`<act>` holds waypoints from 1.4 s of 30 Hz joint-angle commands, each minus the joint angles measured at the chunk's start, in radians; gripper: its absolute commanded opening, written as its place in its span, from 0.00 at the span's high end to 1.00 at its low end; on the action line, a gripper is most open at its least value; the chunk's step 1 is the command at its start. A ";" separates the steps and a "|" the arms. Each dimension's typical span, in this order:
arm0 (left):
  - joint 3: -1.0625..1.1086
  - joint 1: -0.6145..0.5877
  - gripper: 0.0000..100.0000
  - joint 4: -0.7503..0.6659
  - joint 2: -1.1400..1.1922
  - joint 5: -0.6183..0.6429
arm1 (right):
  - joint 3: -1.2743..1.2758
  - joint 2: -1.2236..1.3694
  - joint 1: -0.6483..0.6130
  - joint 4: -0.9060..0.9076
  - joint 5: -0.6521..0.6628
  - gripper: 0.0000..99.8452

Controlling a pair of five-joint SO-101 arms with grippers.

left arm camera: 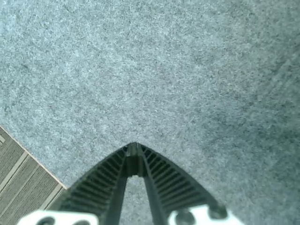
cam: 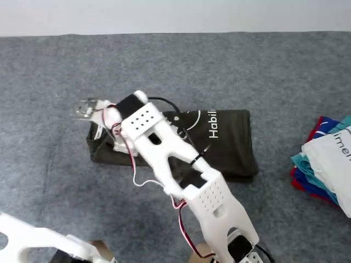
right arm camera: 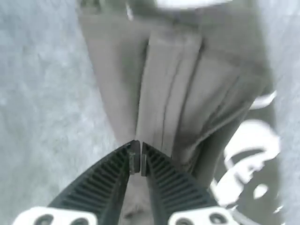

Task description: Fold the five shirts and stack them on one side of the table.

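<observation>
Dark shirt [cam: 230, 142] lies folded into a rectangle mid tabletop [cam: 247, 66], white print facing up. The right arm crosses it from the near edge. Right end effector [cam: 88, 108] sits over the shirt, near its left edge in the high view. In the right wrist view the same end effector [right arm camera: 136, 152] has its tips pressed together over a ridge of folded fabric on the shirt [right arm camera: 187, 93]. Can't tell whether any cloth is nipped between them.

Stack [cam: 323, 164] of folded shirts sits at the right edge of the tabletop, well apart from the dark shirt, with white on top and teal, blue and red layers under it.

Left arm [cam: 38, 241] is low at the near-left corner. Left end effector [left arm camera: 135, 152] has its tips pressed together with nothing between them, over bare grey tabletop [left arm camera: 164, 70] near its edge. A floor strip [left arm camera: 18, 173] shows past that edge.
</observation>
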 commanded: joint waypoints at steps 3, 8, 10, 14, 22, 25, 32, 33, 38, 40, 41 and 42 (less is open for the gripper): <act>-0.005 0.009 1.00 -0.023 -0.025 -0.005 | -0.060 0.050 -0.004 -0.119 0.011 0.99; -0.005 0.009 1.00 -0.023 -0.025 -0.005 | -0.060 0.108 -0.002 -0.125 0.046 0.99; -0.005 0.009 1.00 -0.023 -0.025 -0.005 | -0.060 0.131 0.016 -0.127 0.074 0.99; -0.005 0.009 1.00 -0.025 -0.025 -0.005 | -0.061 0.153 0.094 -0.180 0.129 0.99; -0.005 0.009 1.00 -0.025 -0.025 -0.005 | -0.198 0.151 0.199 -0.214 0.143 0.99; -0.005 0.009 1.00 -0.023 -0.025 -0.005 | -0.276 0.153 0.197 -0.174 0.143 0.99; -0.004 0.009 1.00 -0.018 -0.025 -0.005 | -0.384 0.151 0.073 0.059 0.137 0.99; -0.004 0.009 1.00 -0.018 -0.025 -0.005 | -0.390 0.153 0.050 0.077 0.135 0.99; -0.004 0.009 1.00 -0.018 -0.025 -0.005 | -0.387 0.170 -0.025 0.099 0.054 0.99; -0.004 0.009 1.00 -0.018 -0.025 -0.005 | -0.393 0.211 -0.028 0.091 0.052 0.99; -0.004 0.009 1.00 -0.018 -0.025 -0.005 | -0.394 0.234 -0.027 0.082 0.052 0.99; -0.004 0.009 1.00 -0.018 -0.025 -0.005 | -0.394 0.259 -0.022 0.074 0.052 0.99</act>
